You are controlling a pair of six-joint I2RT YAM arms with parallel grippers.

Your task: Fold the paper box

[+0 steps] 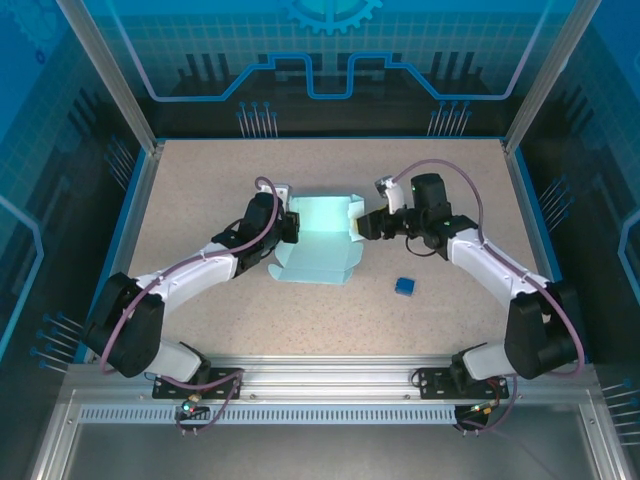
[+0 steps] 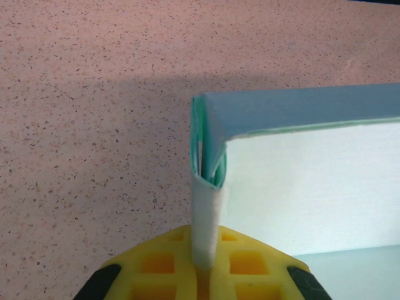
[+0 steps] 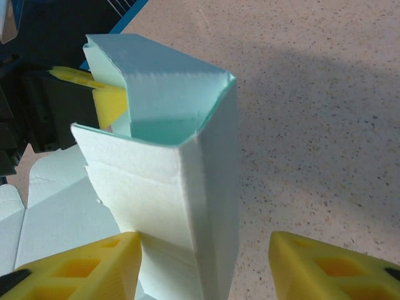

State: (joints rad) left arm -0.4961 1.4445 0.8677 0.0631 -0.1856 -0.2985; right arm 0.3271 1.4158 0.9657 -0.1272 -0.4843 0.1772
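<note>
Two arms reach inward over the speckled surface (image 1: 450,330) in the overhead view. The left fingers (image 1: 288,226) are at the left edge of the pale aqua paper box (image 1: 322,245) and the right fingers (image 1: 368,223) at its right edge. The box sits mid-surface, partly raised, with a flat flap spread toward the bases, and a small dark blue cube (image 1: 405,286) lies well apart to the right. From the left wrist, the left fingers (image 2: 169,265) are clenched on a doubled-over side wall of the paper box (image 2: 312,187), and the card stands upright out of them. From the right wrist, the right fingers (image 3: 81,265) are spread and released, with an upright corner of the paper box (image 3: 187,187) between them; whether the left-hand finger touches the card cannot be told. The likely trouble is that thin card buckles. If the right fingers close off the crease, the wall could crumple. A sideways push against the left hold could tear the fold or spring the wall open.
</note>
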